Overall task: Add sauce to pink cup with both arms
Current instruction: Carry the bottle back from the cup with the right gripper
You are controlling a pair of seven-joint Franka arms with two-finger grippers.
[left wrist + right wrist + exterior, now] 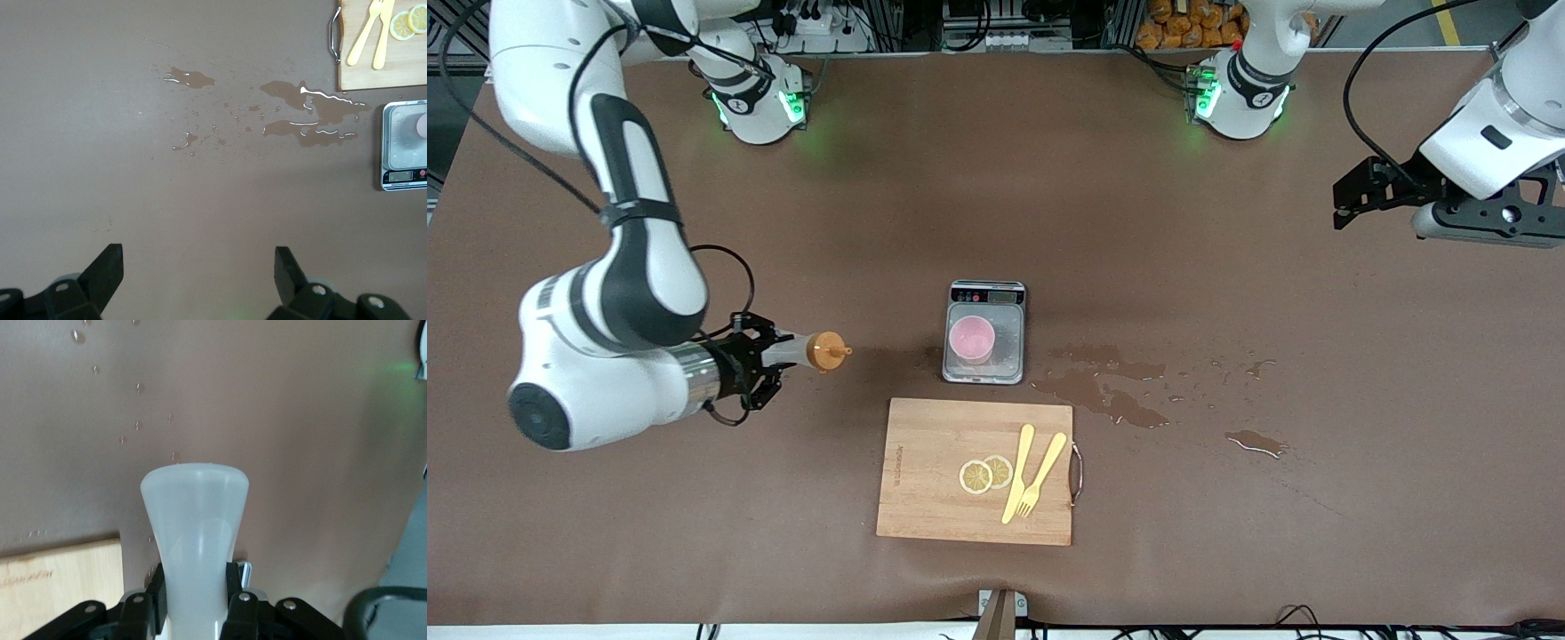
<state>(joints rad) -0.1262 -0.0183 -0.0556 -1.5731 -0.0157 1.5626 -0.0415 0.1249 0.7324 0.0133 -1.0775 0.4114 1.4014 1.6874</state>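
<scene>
The sauce bottle is whitish with an orange nozzle cap. My right gripper is shut on its body and holds it tilted above the table, cap pointing up and toward the scale. In the right wrist view my right gripper clamps the bottle, whose cap is hidden. The pink cup stands upright on the grey scale, in front of the cap and apart from it. My left gripper hangs open and empty over the left arm's end of the table, fingers wide apart in its wrist view; the cup's edge shows there.
A wooden cutting board lies nearer the camera than the scale, with two lemon slices, a yellow knife and a fork. Puddles of spilled liquid spread from beside the scale toward the left arm's end.
</scene>
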